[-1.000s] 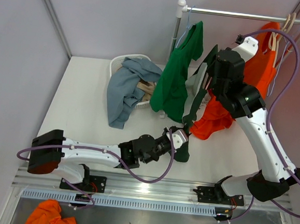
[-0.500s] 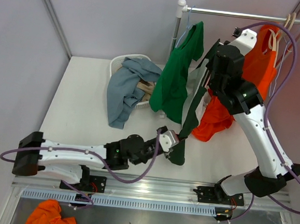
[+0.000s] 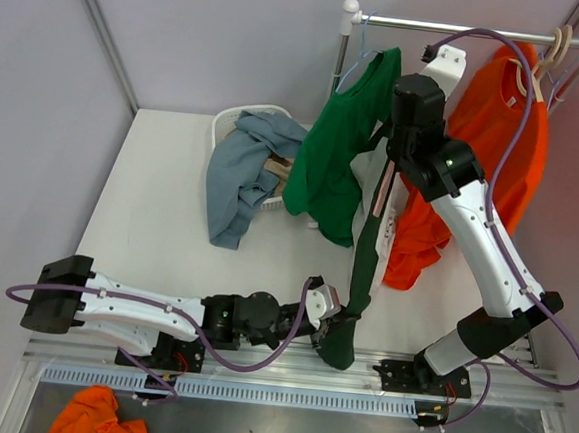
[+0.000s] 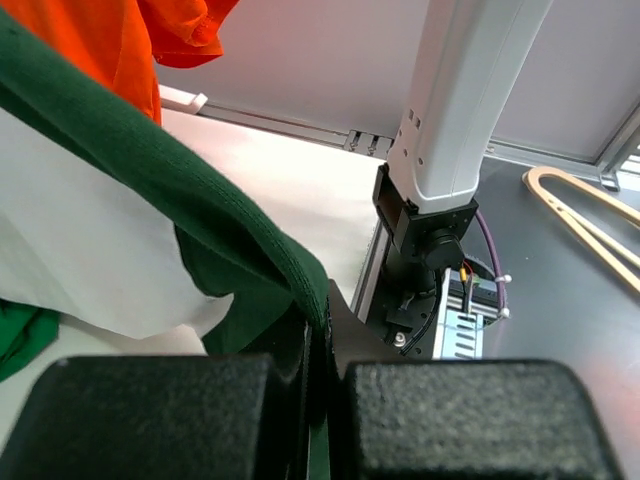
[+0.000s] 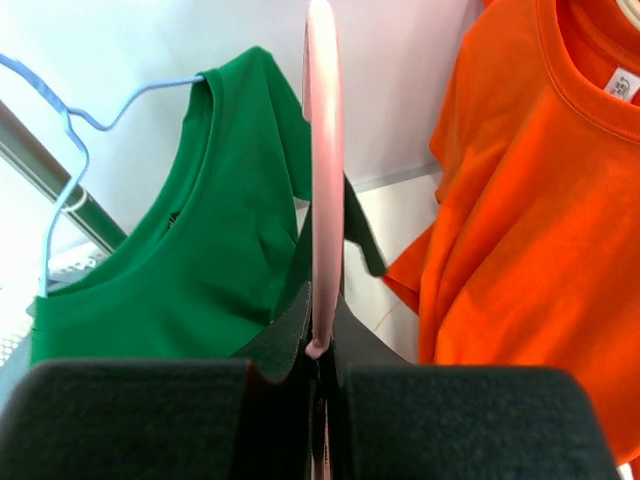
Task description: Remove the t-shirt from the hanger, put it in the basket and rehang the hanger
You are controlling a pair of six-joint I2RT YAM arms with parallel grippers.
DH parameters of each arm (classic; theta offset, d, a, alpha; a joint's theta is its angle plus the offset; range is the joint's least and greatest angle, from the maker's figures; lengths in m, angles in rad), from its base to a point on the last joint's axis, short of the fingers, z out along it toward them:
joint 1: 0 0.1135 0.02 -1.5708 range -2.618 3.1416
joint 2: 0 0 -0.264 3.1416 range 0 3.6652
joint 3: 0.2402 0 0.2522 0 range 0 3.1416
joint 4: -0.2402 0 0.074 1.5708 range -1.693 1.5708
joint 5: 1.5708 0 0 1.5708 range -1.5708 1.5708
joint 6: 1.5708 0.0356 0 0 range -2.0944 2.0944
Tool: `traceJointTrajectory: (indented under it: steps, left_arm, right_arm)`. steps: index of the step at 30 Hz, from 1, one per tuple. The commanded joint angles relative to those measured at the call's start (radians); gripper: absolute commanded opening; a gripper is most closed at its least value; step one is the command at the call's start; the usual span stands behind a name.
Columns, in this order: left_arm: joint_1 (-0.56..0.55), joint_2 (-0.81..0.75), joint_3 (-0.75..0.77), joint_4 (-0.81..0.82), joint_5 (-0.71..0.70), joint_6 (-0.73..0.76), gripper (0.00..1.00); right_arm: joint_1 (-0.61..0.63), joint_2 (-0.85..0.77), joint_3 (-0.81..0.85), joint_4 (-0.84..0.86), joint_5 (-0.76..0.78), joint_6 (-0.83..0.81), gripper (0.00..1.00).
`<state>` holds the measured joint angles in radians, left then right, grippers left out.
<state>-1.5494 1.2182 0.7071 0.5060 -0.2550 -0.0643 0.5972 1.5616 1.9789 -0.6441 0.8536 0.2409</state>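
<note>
A dark green t-shirt [image 3: 362, 272] hangs stretched in a long strip between my two grippers. My right gripper [image 3: 388, 144] is shut on a pink hanger [image 5: 322, 180] and holds it high near the rack. The shirt's top still hangs round the hanger [image 3: 380, 199]; dark fabric [image 5: 358, 215] shows behind the hanger in the right wrist view. My left gripper [image 3: 333, 325] is low near the table's front edge. Its jaws [image 4: 325, 320] are shut on the shirt's hem [image 4: 180, 190].
A rack rail [image 3: 465, 30] at the back holds a bright green t-shirt [image 3: 340, 150] on a blue hanger [image 5: 60, 110] and an orange t-shirt [image 3: 497, 123]. A white basket [image 3: 227, 123] with grey-blue cloth [image 3: 238, 172] stands at the back left. A wooden hanger [image 4: 590, 220] lies below the front edge.
My right gripper has moved the pink hanger slightly back toward the rail. My left gripper has pulled the shirt's hem toward the front edge, stretching the shirt long.
</note>
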Motion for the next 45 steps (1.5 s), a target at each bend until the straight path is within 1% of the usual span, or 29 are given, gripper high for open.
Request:
traceJointTrajectory:
  steps: [1,4,6,8,9,10,11,13,14,16,18,21,22,24,26,27,28,30,31,33,34,36,39,41,43,45]
  left_arm:
    - [-0.031,0.0,-0.008,0.011,0.044,-0.069,0.01]
    - [-0.009,0.039,-0.012,0.032,0.01,-0.026,0.01]
    - [0.011,0.061,0.006,0.031,0.011,-0.029,0.01]
    - [0.081,0.081,0.02,0.0,0.031,-0.078,0.01]
    - [0.113,0.084,0.014,0.005,0.064,-0.1,0.01]
    - [0.174,0.081,0.006,0.021,0.106,-0.136,0.01]
    - [0.193,0.069,-0.004,0.066,0.144,-0.146,0.01]
    - [0.19,0.055,-0.044,0.094,0.149,-0.131,0.01]
    - [0.18,0.047,-0.044,0.1,0.16,-0.129,0.01]
    - [0.135,0.049,-0.081,0.103,0.151,-0.129,0.01]
    - [0.1,0.075,-0.11,0.115,0.145,-0.149,0.01]
    - [0.091,0.127,-0.123,0.141,0.155,-0.218,0.01]
    - [0.091,0.139,-0.12,0.143,0.149,-0.218,0.01]
    - [0.094,0.158,-0.088,0.137,0.114,-0.207,0.01]
    - [0.123,0.173,-0.04,0.109,0.091,-0.189,0.01]
    - [0.173,0.175,-0.002,0.092,0.118,-0.198,0.01]
    - [0.205,0.179,0.026,0.042,0.14,-0.209,0.01]
    - [0.271,0.187,0.131,-0.019,0.178,-0.235,0.01]
    - [0.337,0.19,0.152,-0.084,0.213,-0.259,0.01]
    - [0.421,0.202,0.256,-0.136,0.235,-0.285,0.01]
    - [0.445,0.207,0.282,-0.168,0.241,-0.289,0.01]
    - [0.498,0.236,0.382,-0.254,0.235,-0.285,0.01]
    - [0.555,0.297,0.491,-0.377,0.227,-0.298,0.01]
    - [0.571,0.311,0.503,-0.397,0.264,-0.307,0.01]
    - [0.571,0.3,0.476,-0.371,0.287,-0.301,0.01]
    - [0.571,0.267,0.436,-0.35,0.351,-0.315,0.01]
  right_arm:
    - [-0.017,-0.008,0.075,0.067,0.024,0.008,0.0]
    - [-0.017,-0.023,0.061,0.063,0.01,0.02,0.0]
    - [-0.017,-0.028,0.069,0.037,-0.002,0.014,0.0]
    - [-0.013,-0.028,0.106,-0.012,-0.03,0.031,0.0]
    - [-0.008,-0.032,0.106,-0.038,-0.042,0.043,0.0]
    - [-0.007,-0.043,0.1,-0.038,-0.039,0.043,0.0]
    - [-0.014,-0.063,0.074,-0.025,-0.03,0.038,0.0]
    - [-0.048,-0.071,0.069,0.008,-0.036,0.012,0.0]
    - [-0.091,-0.068,0.113,-0.003,-0.056,0.014,0.0]
    - [-0.12,-0.049,0.158,-0.034,-0.09,0.011,0.0]
    - [-0.137,-0.037,0.191,-0.029,-0.108,0.0,0.0]
    - [-0.132,-0.026,0.216,-0.063,-0.142,0.017,0.0]
    - [-0.132,-0.025,0.215,-0.072,-0.162,0.029,0.0]
    - [-0.111,-0.028,0.206,-0.098,-0.175,0.041,0.0]
    - [-0.087,-0.032,0.196,-0.132,-0.183,0.052,0.0]
    - [-0.071,-0.038,0.187,-0.146,-0.185,0.057,0.0]
    - [-0.045,-0.046,0.166,-0.158,-0.185,0.063,0.0]
    - [-0.025,-0.087,0.129,-0.187,-0.206,0.084,0.0]
    - [-0.013,-0.106,0.083,-0.192,-0.226,0.093,0.0]
    - [-0.011,-0.162,0.043,-0.215,-0.304,0.124,0.0]
    - [-0.011,-0.181,0.025,-0.223,-0.333,0.127,0.0]
    - [-0.011,-0.219,-0.008,-0.259,-0.373,0.141,0.0]
    - [-0.011,-0.25,-0.012,-0.31,-0.373,0.132,0.0]
    - [-0.011,-0.27,-0.025,-0.307,-0.329,0.12,0.0]
    - [-0.011,-0.302,-0.049,-0.284,-0.274,0.092,0.0]
    - [-0.011,-0.324,-0.095,-0.214,-0.242,0.054,0.0]
